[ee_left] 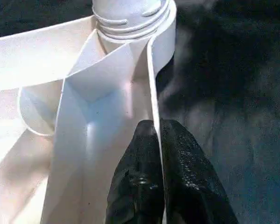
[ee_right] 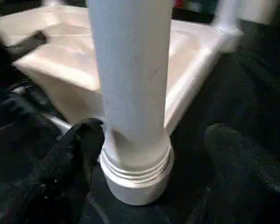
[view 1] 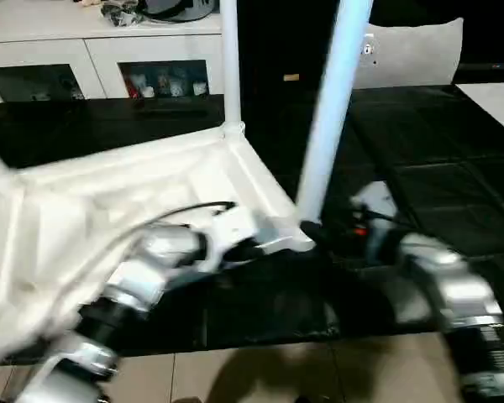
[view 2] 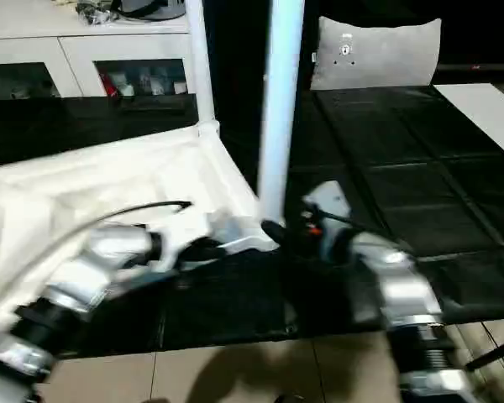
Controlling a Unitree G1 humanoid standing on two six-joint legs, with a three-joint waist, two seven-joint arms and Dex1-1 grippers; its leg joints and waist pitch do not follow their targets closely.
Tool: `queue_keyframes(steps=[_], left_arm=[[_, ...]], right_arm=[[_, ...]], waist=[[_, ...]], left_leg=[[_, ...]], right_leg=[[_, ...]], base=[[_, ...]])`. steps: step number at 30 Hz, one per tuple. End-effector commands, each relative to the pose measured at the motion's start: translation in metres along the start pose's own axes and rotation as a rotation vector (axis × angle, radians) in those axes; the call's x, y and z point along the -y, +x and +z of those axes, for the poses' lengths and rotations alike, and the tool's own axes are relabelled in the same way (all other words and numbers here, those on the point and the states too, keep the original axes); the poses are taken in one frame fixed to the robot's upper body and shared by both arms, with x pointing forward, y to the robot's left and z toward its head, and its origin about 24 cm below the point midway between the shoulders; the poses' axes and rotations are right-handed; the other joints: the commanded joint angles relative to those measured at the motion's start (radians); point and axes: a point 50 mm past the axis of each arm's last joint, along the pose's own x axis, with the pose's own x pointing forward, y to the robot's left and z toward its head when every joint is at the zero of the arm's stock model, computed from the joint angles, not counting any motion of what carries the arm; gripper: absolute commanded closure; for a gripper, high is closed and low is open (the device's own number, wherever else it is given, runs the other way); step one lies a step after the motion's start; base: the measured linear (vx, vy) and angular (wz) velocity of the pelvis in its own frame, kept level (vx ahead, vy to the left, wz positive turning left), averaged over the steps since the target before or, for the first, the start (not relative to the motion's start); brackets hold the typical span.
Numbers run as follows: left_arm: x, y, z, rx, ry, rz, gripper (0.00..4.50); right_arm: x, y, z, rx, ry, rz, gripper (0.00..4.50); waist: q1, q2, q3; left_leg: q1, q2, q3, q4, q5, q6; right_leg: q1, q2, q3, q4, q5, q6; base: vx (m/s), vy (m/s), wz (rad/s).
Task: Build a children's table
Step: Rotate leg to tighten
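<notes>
**benchrat:** Where was the build at that point?

**me:** Leg-fitting stage. I had the children's table (view 1: 126,201) upside down on the black worktop (view 1: 437,159), ribbed underside up, over on the left. One leg (view 1: 229,63) stood in the far corner socket. Another leg (view 1: 334,109) stood in the near right corner socket, its ringed end down in the cup from what my right wrist cam showed, so I'd say not screwed all the way in yet.

**benchrat:** And the pincers?

**me:** Left pincer (ee_left: 158,135) was pressed together on the thin rim wall at that near corner, steadying the top. Right pincer (ee_right: 151,154) was spread wide either side of the leg's base, fingers (ee_right: 84,144) clear of it.

**benchrat:** Next?

**me:** My guess: grab that leg again and keep turning it in the corner socket (ee_left: 130,16) while the left kept the top from sliding.
</notes>
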Motion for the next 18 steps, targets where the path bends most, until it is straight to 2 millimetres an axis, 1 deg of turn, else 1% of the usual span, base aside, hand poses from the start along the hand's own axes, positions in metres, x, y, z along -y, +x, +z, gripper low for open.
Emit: queue_keyframes(steps=[1,3,4,6,7,8,9,12,13,14,15,16,17,18], left_arm=[[0.003,-0.002,0.01,0.039,0.087,-0.109,4.5],[0.004,-0.004,0.008,0.03,0.093,-0.136,4.5],[0.004,-0.007,0.007,0.019,0.104,-0.162,4.5],[0.006,-0.011,0.007,0.021,0.141,-0.246,4.5],[0.006,-0.012,0.007,0.022,0.144,-0.252,4.5],[0.007,-0.012,0.007,0.025,0.151,-0.267,4.5],[0.009,-0.012,0.008,0.029,0.163,-0.295,4.5],[0.014,-0.012,0.01,0.041,0.197,-0.36,4.5],[0.014,-0.012,0.01,0.041,0.198,-0.362,4.5],[0.015,-0.011,0.011,0.041,0.209,-0.376,4.5],[0.016,-0.011,0.011,0.041,0.215,-0.383,4.5],[0.016,-0.01,0.012,0.042,0.218,-0.387,4.5],[0.017,-0.01,0.012,0.047,0.221,-0.401,4.5],[0.017,-0.01,0.012,0.047,0.221,-0.401,4.5]], right_arm=[[-0.005,-0.004,0.003,-0.011,-0.045,0.107,0.71],[-0.005,-0.006,0.003,-0.018,-0.057,0.137,0.71],[-0.005,-0.008,0.003,-0.027,-0.073,0.16,0.71],[-0.007,-0.011,0.004,-0.05,-0.084,0.268,0.71],[-0.007,-0.011,0.004,-0.051,-0.084,0.277,0.71],[-0.008,-0.012,0.004,-0.054,-0.082,0.299,0.86],[-0.01,-0.012,0.004,-0.065,-0.073,0.342,0.97],[-0.016,-0.013,0.003,-0.106,-0.063,0.451,1.08],[-0.016,-0.013,0.002,-0.108,-0.063,0.457,1.28],[-0.018,-0.012,0.001,-0.114,-0.076,0.482,1.37],[-0.018,-0.011,0.001,-0.114,-0.087,0.484,1.44],[-0.019,-0.009,0.0,-0.115,-0.083,0.49,1.44],[-0.021,-0.008,-0.001,-0.113,-0.079,0.512,1.51],[-0.021,-0.008,-0.001,-0.113,-0.079,0.512,1.72]], waist=[[0.002,-0.003,-0.065],[0.012,-0.003,-0.067],[0.013,-0.003,-0.067],[0.016,-0.005,-0.067],[0.018,-0.004,-0.066],[0.019,-0.004,-0.066],[0.021,-0.006,-0.066],[0.027,-0.006,-0.066],[0.031,-0.006,-0.067],[0.034,-0.006,-0.066],[0.034,-0.008,-0.066],[0.035,-0.007,-0.066],[0.035,-0.01,-0.066],[0.036,-0.009,-0.066]], left_leg=[[-0.014,0.008,0.015,-0.065,-0.162,0.091],[-0.013,0.012,0.017,-0.064,-0.151,0.088],[-0.014,0.013,0.016,-0.065,-0.15,0.087],[-0.014,0.013,0.016,-0.065,-0.157,0.088],[-0.014,0.012,0.017,-0.064,-0.16,0.092],[-0.015,0.013,0.018,-0.064,-0.157,0.093],[-0.015,0.013,0.018,-0.064,-0.16,0.092],[-0.015,0.015,0.018,-0.064,-0.155,0.094],[-0.014,0.016,0.019,-0.063,-0.153,0.093],[-0.013,0.016,0.018,-0.064,-0.156,0.089],[-0.014,0.016,0.018,-0.065,-0.157,0.084],[-0.013,0.016,0.018,-0.065,-0.159,0.082],[-0.014,0.016,0.018,-0.065,-0.163,0.08],[-0.014,0.015,0.017,-0.065,-0.16,0.078]], right_leg=[[0.073,-0.046,0.045,-0.069,-0.322,-0.152],[0.071,-0.046,0.049,-0.062,-0.291,-0.169],[0.072,-0.046,0.049,-0.06,-0.284,-0.173],[0.073,-0.047,0.048,-0.06,-0.283,-0.175],[0.073,-0.046,0.048,-0.059,-0.284,-0.177],[0.073,-0.046,0.048,-0.059,-0.283,-0.179],[0.073,-0.046,0.048,-0.06,-0.292,-0.177],[0.074,-0.046,0.048,-0.059,-0.297,-0.178],[0.072,-0.047,0.049,-0.059,-0.293,-0.18],[0.071,-0.047,0.049,-0.059,-0.298,-0.181],[0.072,-0.048,0.049,-0.06,-0.308,-0.175],[0.071,-0.049,0.049,-0.06,-0.315,-0.173],[0.072,-0.048,0.049,-0.061,-0.325,-0.168],[0.073,-0.049,0.049,-0.061,-0.327,-0.165]], base=[[0.0,0.0,0.0],[0.0,0.0,0.0],[0.0,0.0,0.0],[0.0,0.0,0.0],[0.0,0.0,0.0],[0.0,0.0,0.0],[0.0,0.0,0.0],[0.0,0.0,0.0],[0.0,0.0,0.0],[0.0,0.0,0.0],[0.0,0.0,0.0],[0.0,0.0,0.0],[0.0,0.0,0.0],[0.0,0.0,0.0]])
